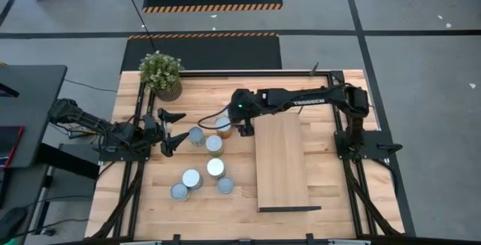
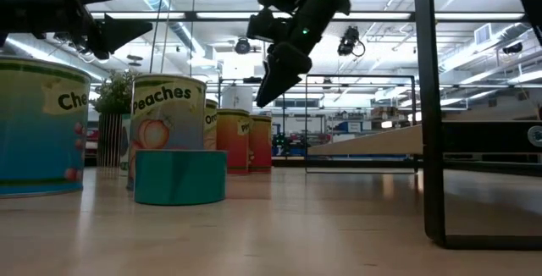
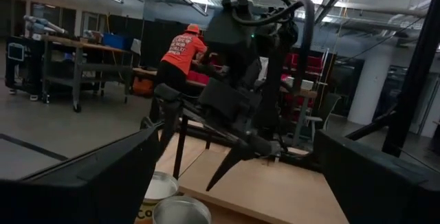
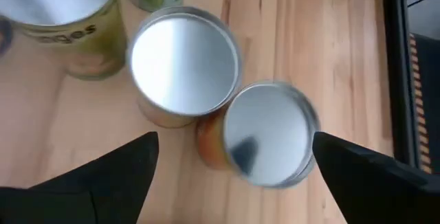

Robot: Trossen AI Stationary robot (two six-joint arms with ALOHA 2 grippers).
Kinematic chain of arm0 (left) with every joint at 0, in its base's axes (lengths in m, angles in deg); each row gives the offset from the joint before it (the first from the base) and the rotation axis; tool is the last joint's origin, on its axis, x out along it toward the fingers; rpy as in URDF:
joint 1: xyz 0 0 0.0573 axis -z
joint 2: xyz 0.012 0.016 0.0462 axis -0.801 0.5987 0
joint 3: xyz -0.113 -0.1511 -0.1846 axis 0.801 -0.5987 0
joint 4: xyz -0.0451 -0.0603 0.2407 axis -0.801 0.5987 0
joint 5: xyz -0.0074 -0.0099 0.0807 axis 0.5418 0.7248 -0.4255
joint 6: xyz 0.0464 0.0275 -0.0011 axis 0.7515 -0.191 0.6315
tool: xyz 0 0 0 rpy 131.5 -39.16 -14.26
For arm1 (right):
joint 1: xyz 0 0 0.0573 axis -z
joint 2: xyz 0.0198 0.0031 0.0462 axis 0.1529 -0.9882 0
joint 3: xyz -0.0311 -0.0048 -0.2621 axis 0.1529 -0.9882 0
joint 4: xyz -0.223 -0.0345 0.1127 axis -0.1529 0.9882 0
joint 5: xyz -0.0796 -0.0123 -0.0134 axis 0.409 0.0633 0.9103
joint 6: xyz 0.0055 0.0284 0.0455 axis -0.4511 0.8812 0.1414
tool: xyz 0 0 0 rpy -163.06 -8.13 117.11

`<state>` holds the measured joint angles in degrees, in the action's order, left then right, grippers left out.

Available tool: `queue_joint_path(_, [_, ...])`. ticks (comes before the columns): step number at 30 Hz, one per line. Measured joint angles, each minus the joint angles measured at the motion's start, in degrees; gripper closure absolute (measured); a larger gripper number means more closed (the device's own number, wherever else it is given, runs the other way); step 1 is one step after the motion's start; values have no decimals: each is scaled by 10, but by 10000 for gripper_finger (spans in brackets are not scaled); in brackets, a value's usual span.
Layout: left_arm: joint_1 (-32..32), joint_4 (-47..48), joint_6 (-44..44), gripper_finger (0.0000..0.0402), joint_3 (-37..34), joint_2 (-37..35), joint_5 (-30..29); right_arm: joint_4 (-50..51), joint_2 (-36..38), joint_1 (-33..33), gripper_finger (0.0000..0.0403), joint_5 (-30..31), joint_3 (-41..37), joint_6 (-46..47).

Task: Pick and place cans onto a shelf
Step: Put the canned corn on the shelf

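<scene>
Cans (image 1: 204,161) stand beside the shelf (image 1: 282,162); we judge our wide-open right end effector (image 4: 234,157) must descend around the orange-sided can (image 4: 265,141).

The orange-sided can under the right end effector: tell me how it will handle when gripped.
The orange-sided can looks rigid metal, so it probably won't crush. Its smooth round wall may slip between the fingers. It stands against a second can, so a nudge would likely shove that one too.
</scene>
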<state>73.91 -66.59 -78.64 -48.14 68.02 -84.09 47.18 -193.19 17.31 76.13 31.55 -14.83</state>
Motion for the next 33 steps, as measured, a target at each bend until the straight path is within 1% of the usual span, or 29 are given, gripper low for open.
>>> queue_joint_path(5, [0, 2, 0, 8, 0, 0, 0, 3, -16, 0, 9, 2, 37, -38])
queue_joint_path(10, [0, 8, -3, 8, 0, 0, 0, 0, -16, 14, 9, -4, 38, -63])
queue_joint_path(14, [0, 9, -1, 8, 0, 0, -2, -4, -19, 38, 9, -50, 38, -63])
queue_joint_path(18, [0, 9, -1, 8, 0, 0, -10, -12, -35, 56, 9, -62, 38, -67])
queue_joint_path(23, [0, 17, -4, 8, 1, 0, -11, -30, -59, 63, 9, -90, 41, -66])
queue_joint_path(26, [0, 19, -11, 8, 1, 0, -13, -31, -65, 61, 9, -94, 41, -66])
queue_joint_path(29, [0, 21, -12, 8, 1, 0, -15, -11, -71, 61, 9, -84, 35, -70])
queue_joint_path(33, [0, 21, -12, 8, 1, 0, -18, -21, -65, 70, 9, -66, 39, -80])
